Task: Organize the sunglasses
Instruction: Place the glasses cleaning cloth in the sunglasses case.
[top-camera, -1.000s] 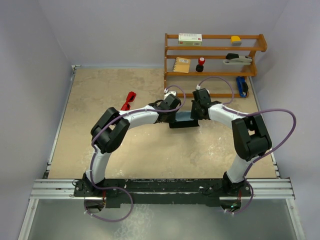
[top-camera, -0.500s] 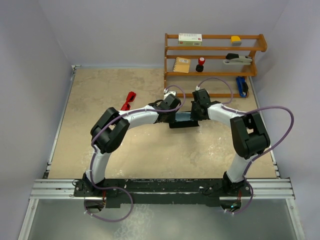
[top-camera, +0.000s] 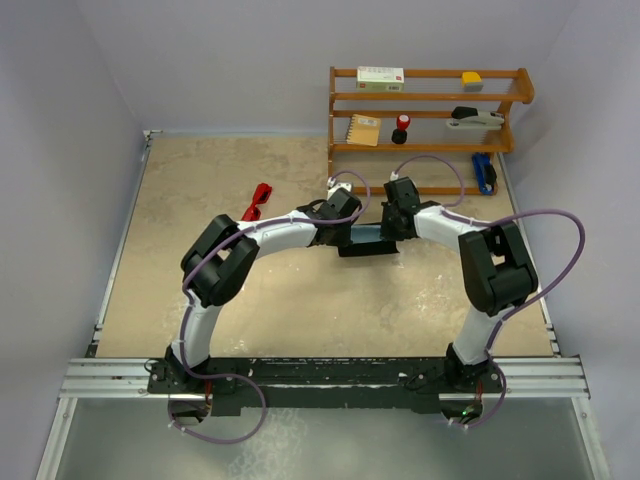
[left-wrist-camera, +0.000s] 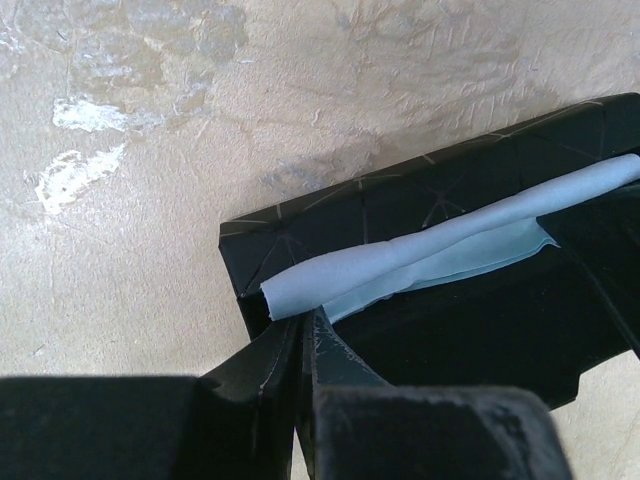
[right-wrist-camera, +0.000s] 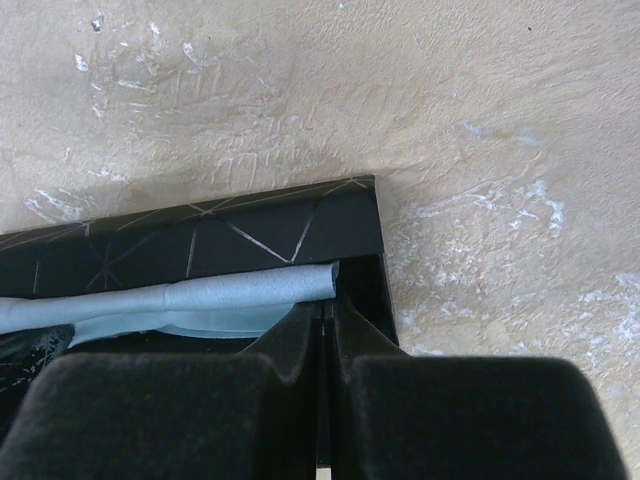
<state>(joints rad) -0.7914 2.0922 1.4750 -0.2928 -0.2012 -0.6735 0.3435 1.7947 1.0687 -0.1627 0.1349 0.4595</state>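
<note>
The red sunglasses (top-camera: 258, 201) lie folded on the table, left of both grippers and untouched. A black oblong case (top-camera: 366, 247) lies open mid-table with a rolled light blue cloth (left-wrist-camera: 420, 255) inside it. My left gripper (top-camera: 340, 229) is at the case's left end, shut, and its tips (left-wrist-camera: 305, 322) touch the cloth's end. My right gripper (top-camera: 393, 226) is at the right end, also shut, with its tips (right-wrist-camera: 328, 306) against the other end of the cloth (right-wrist-camera: 200, 297). The case's patterned lid (right-wrist-camera: 220, 240) lies just behind the roll.
A wooden shelf (top-camera: 430, 98) stands at the back right, holding a notebook (top-camera: 363, 130), a red and black stamp (top-camera: 401, 126), a box and small tools. A blue object (top-camera: 484, 172) sits at its foot. Purple walls close in the table.
The right arm's elbow has shifted slightly left, with its gripper staying in place at the case. The left arm and the sunglasses have not moved.
</note>
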